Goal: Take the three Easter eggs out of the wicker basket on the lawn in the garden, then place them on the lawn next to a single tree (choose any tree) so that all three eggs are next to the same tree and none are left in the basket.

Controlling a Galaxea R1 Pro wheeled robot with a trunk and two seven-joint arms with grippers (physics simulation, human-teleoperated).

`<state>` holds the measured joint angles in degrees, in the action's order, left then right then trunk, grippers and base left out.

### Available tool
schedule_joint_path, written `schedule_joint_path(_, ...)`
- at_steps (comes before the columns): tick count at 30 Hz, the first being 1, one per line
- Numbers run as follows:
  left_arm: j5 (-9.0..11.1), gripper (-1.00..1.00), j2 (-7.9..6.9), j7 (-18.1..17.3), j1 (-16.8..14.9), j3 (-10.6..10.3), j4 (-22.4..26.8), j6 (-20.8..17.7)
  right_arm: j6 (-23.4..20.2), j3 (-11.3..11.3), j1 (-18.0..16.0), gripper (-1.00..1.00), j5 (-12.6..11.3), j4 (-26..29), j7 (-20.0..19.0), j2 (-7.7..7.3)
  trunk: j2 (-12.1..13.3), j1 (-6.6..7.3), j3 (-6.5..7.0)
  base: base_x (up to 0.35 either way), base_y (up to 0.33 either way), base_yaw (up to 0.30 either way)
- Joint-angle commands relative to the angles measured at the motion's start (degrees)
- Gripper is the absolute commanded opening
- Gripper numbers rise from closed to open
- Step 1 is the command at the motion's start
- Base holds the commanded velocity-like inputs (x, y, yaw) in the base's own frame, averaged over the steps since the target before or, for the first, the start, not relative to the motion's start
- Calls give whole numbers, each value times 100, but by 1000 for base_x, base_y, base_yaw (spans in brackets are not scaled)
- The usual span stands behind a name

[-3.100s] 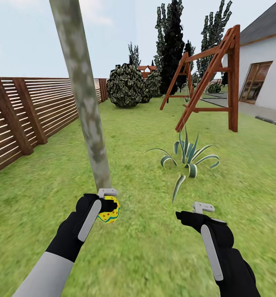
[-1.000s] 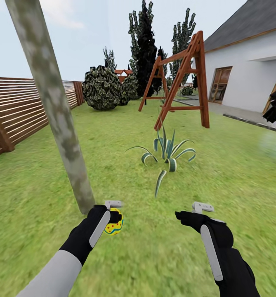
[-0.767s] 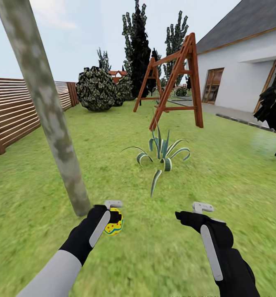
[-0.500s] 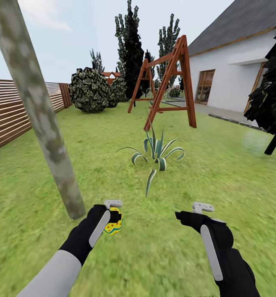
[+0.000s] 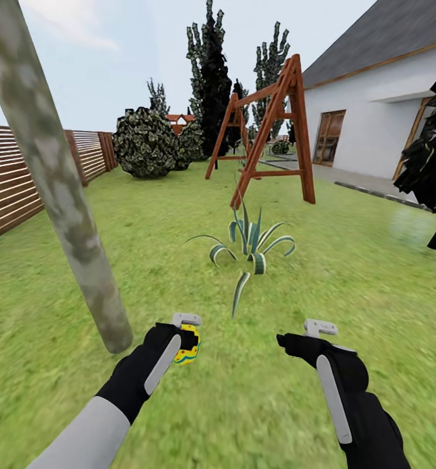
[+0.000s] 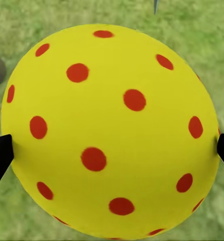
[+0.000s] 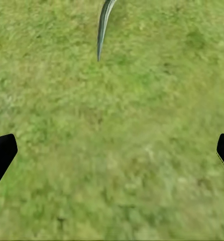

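1. Holding one Easter egg (image 5: 188, 348), the left gripper (image 5: 186, 340) hangs low above the lawn (image 5: 178, 221); in the left wrist view the egg (image 6: 111, 131), yellow with red dots, sits squarely between the two dark fingertips (image 6: 0, 155), which press on its opposite sides.
2. The base of the tree (image 5: 55, 189) stands just beside this gripper, on its outer side and slightly ahead; the pale mottled trunk leans away from the gripper as it rises.
3. The right gripper (image 5: 302, 335) is level with the left one and well apart from it, spread wide and carrying nothing; in the right wrist view its fingertips (image 7: 1, 153) sit at the far edges with bare grass (image 7: 117, 150) between them.
4. Ahead of both grippers, nearer the right one, grows a low striped plant (image 5: 250, 244); one of its leaf tips (image 7: 103, 30) reaches toward the right gripper.
5. Farther ahead stand a wooden swing frame (image 5: 270, 127), a round bush (image 5: 146, 143) and dark narrow trees (image 5: 214, 78).
6. A slatted fence (image 5: 22, 179) runs beyond the tree on the left gripper's side; a white house (image 5: 374, 124) lies off the right gripper's side.
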<state>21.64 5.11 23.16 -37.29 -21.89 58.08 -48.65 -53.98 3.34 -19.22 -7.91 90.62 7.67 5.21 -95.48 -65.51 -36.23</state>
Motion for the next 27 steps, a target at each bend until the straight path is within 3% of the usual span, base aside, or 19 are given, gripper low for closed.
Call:
schedule_joint_path(1,57,-100,-1,56,-5,-13,2,-13,-20,3,-4,100,-60,3,51,1,-3,-3,-6,282,-187,28)
schedule_joint_path(10,51,-100,-1,57,-6,-34,-30,-13,-14,-97,-3,100,-60,6,51,4,-3,-3,-6,268,-210,26)
schedule_joint_path(15,54,-100,-1,57,-6,-50,-33,-13,-24,-233,-3,100,-54,8,51,6,-3,-3,-6,256,-223,232)
schedule_joint_path(27,60,-100,-1,50,-6,-52,-34,-13,-25,-255,-3,100,-53,8,51,6,-3,-3,-6,188,-172,287)
